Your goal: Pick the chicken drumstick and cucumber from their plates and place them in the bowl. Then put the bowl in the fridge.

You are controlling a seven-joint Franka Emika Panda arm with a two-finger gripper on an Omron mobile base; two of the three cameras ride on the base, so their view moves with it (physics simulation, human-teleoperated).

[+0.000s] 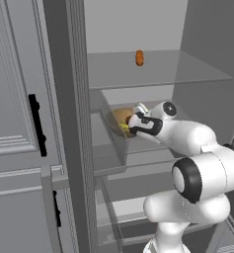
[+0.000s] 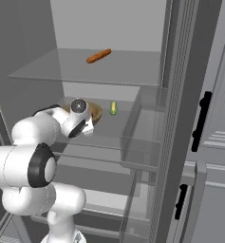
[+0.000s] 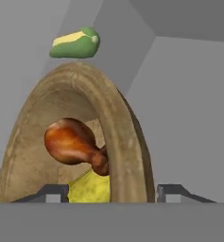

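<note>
Straddled the tan bowl's (image 3: 127, 142) rim with the tool (image 3: 111, 191), jaws apart and gripping nothing. Showed drumstick (image 3: 73, 142) over cucumber (image 3: 90, 188) inside, on a fridge shelf (image 2: 109, 133).

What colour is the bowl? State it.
Tan-brown bowl, clearest in the hand view.

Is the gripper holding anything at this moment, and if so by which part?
Nothing is held. The gripper stands open, its fingertips apart on either side of the bowl's rim without clamping it. The bowl rests on the fridge shelf with the chicken drumstick inside.
</note>
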